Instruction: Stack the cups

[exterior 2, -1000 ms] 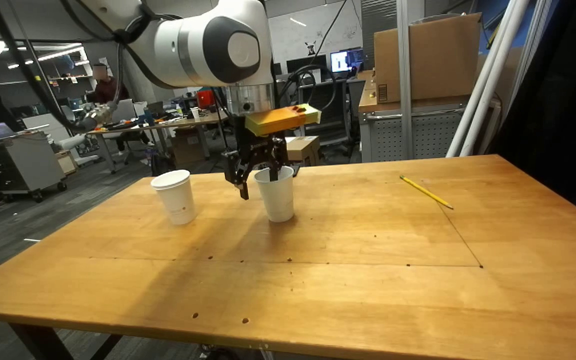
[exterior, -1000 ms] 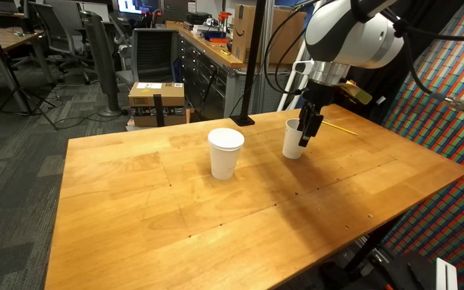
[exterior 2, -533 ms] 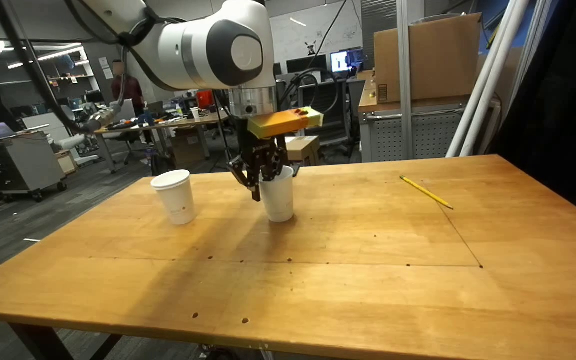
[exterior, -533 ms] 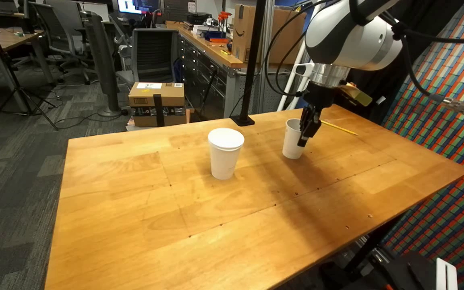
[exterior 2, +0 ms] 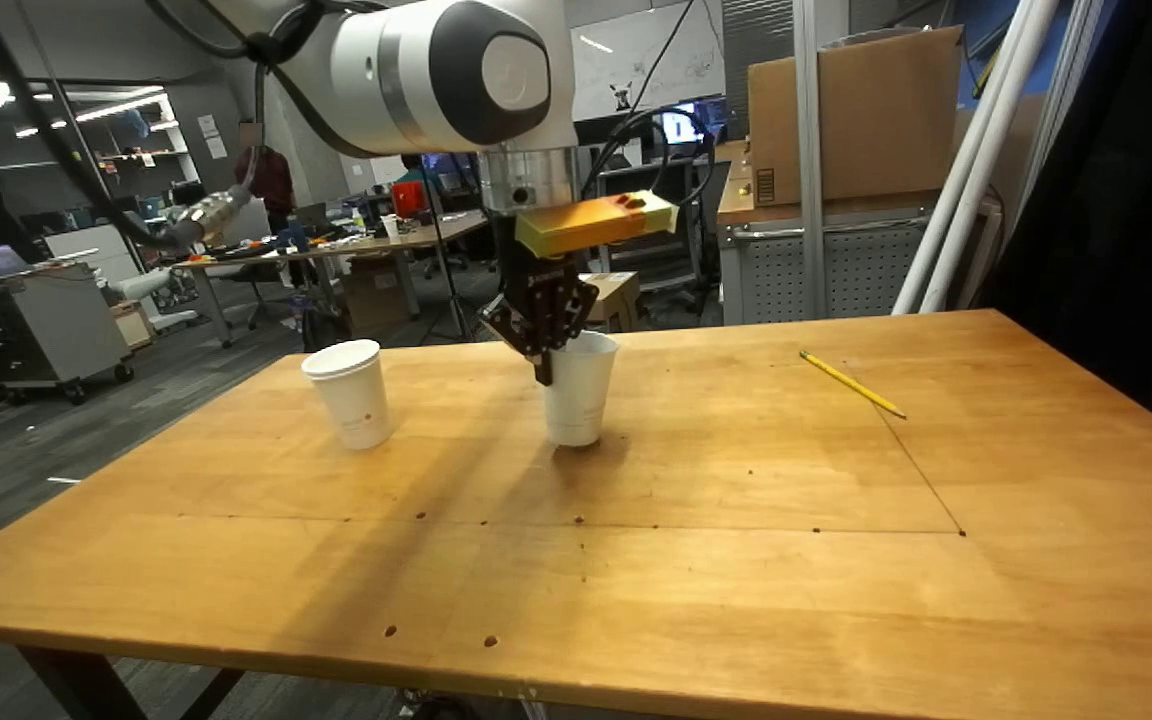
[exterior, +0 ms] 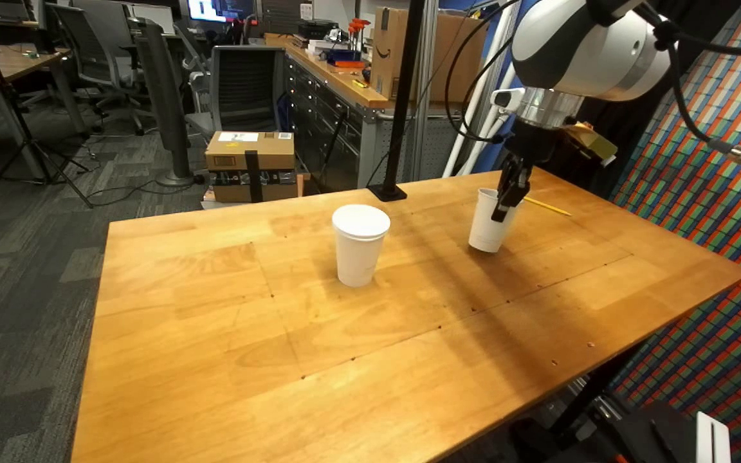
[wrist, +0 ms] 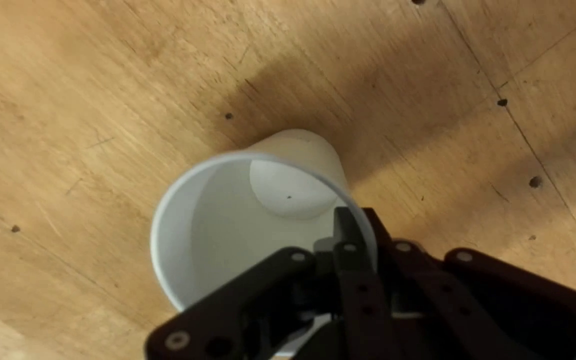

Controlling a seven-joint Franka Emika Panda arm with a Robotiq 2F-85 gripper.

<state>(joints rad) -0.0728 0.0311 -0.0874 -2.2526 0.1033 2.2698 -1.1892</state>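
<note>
Gripper [wrist: 360,224] and held cup [exterior 2: 581,392] have both shifted since half a second ago, away from the second cup [exterior: 357,247] and toward the pencil [exterior 2: 853,384]. Held cup now leans a little, rim toward the pencil side. Second cup and pencil keep their places.

Jaws: drawn in narrow, pinching the wall of the held cup at the rim. One of the black fingers [wrist: 345,225] is inside the cup, one outside; in the earlier frame they stand farther apart.

Held cup: white, mouth up, near the far side of the table [exterior: 216,360]. Wrist view looks down through the opening to the bottom. Base sits at or just over the wood; cannot tell whether it touches.

Second cup: white, upright on the table, well apart from the held cup in both exterior views.

Pencil: yellow, lying flat on the wood. White robot arm [exterior 2: 436,90] overhead, orange-and-yellow block [exterior 2: 591,228] at its wrist.
</note>
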